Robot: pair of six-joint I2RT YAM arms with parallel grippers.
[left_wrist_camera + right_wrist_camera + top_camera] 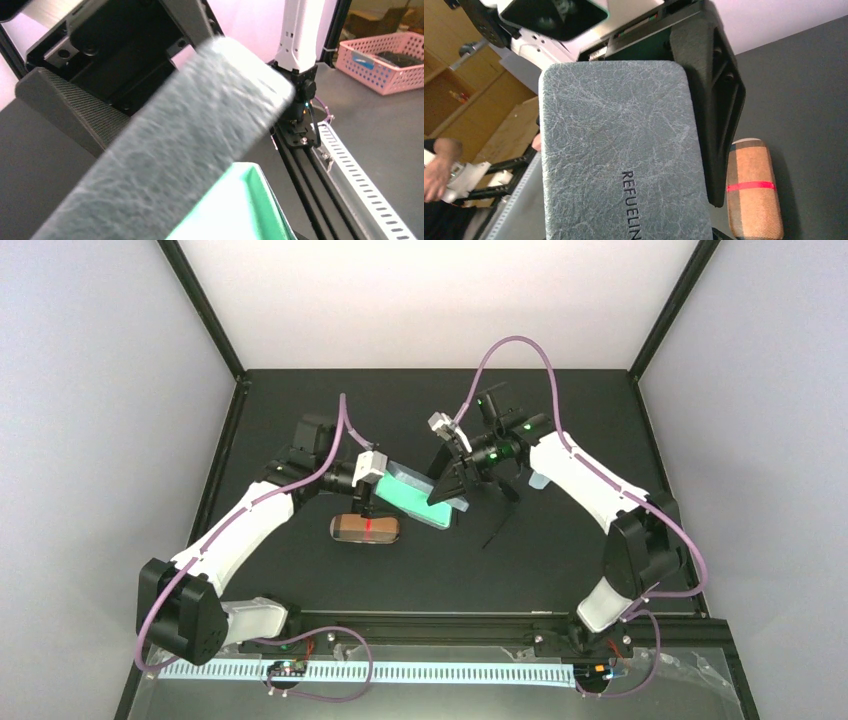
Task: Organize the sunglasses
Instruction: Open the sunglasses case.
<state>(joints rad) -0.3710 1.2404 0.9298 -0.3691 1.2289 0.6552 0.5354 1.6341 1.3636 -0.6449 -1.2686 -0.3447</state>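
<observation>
Two arms met over the table [400, 580] in the top view, with two cases between them. The blue-grey case [410, 492] lay open, its green lining up. The tan case [366, 528] with a red stripe sat shut just in front of it. The left gripper [370, 488] was clamped on the open case's left end, and the right gripper [455, 472] was closed on its raised lid. Only one pair of sunglasses [495, 530] could be made out. It lay on the table to the right of the open case, below the right gripper. It was black on black, so little more than one thin arm showed. One light blue cloth [537, 480] peeked out beside the right arm, mostly hidden.

In the left wrist view, one blurred grey band of the case crossed the frame, with a corner of the green lining below it. One of the fingers [65, 110] showed at the left. One pink basket [385, 65] stood beyond the table, its contents too dim to tell.

In the right wrist view, the grey lid filled the middle and its lettering was cut off at the bottom edge. One finger [719, 100] lay along its right edge and the other was hidden. The tan case lay beyond that finger. One person's hand [436, 172] showed at the left edge.
</observation>
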